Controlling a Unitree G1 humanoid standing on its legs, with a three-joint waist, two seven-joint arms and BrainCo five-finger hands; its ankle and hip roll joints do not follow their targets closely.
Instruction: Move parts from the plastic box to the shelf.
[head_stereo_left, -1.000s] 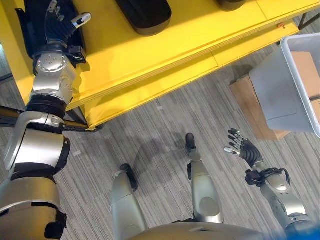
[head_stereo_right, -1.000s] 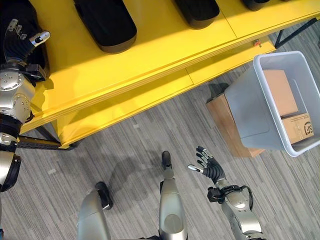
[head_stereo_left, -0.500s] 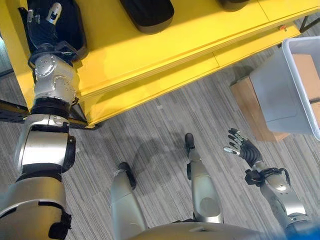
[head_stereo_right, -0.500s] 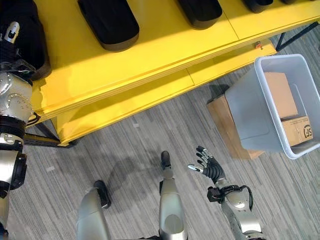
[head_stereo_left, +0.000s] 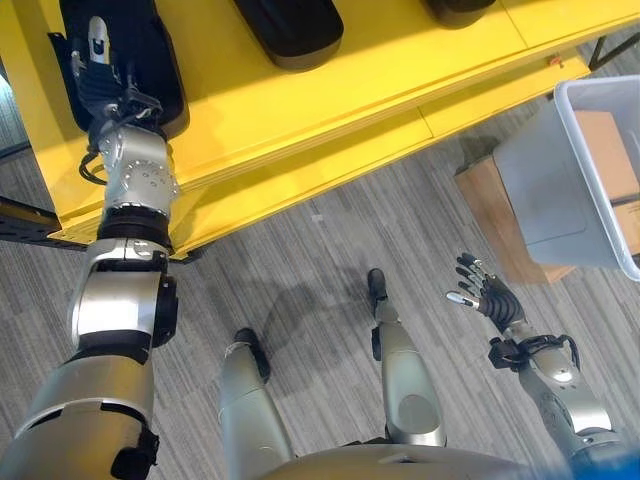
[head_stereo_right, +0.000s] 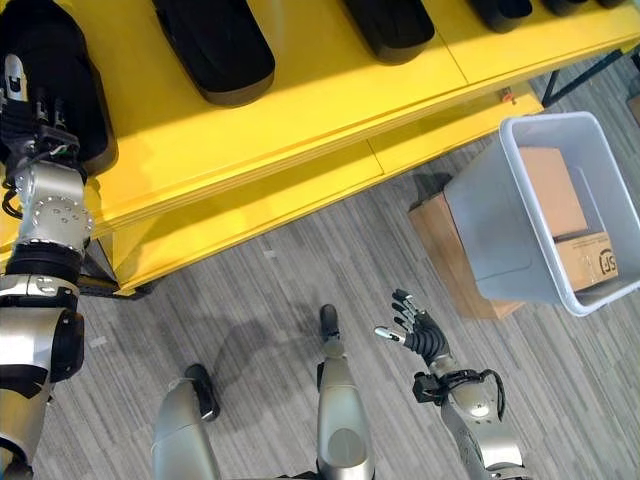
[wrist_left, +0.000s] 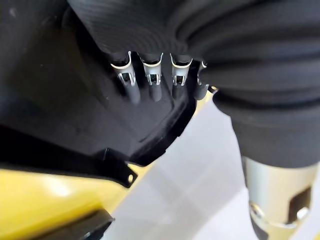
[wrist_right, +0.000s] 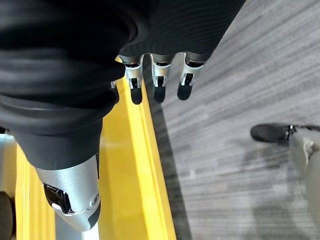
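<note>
The left hand (head_stereo_left: 100, 60) lies on a black part (head_stereo_left: 135, 50) at the left end of the yellow shelf (head_stereo_left: 300, 90). The part is a long, rounded shell, and its long axis runs from the shelf's front edge towards the back, its narrow rounded end pointing at the front edge. In the left wrist view the fingers (wrist_left: 150, 82) reach straight down onto the part's dark surface, relaxed and not curled round it. A second black part (head_stereo_right: 215, 45) lies further right on the shelf with its long axis running the same way, and a third (head_stereo_right: 395, 20) lies beyond that one; more dark parts show at the top edge of the right eye view, too little of them in sight to tell how they lie.

The right hand (head_stereo_right: 415, 330) hangs low over the grey striped floor (head_stereo_right: 300, 270), well apart from the shelf, fingers spread and holding nothing. The grey plastic box (head_stereo_right: 500, 230) stands tilted on a brown carton (head_stereo_right: 445, 255) to the right, with cardboard boxes (head_stereo_right: 555, 190) inside it.

Compared with a second ago, the left hand's fingers were splayed and lifted above the part; now they lie flatter along it, and the arm has shifted a little to the right. The right hand hangs where it did, and the box looks unmoved.
</note>
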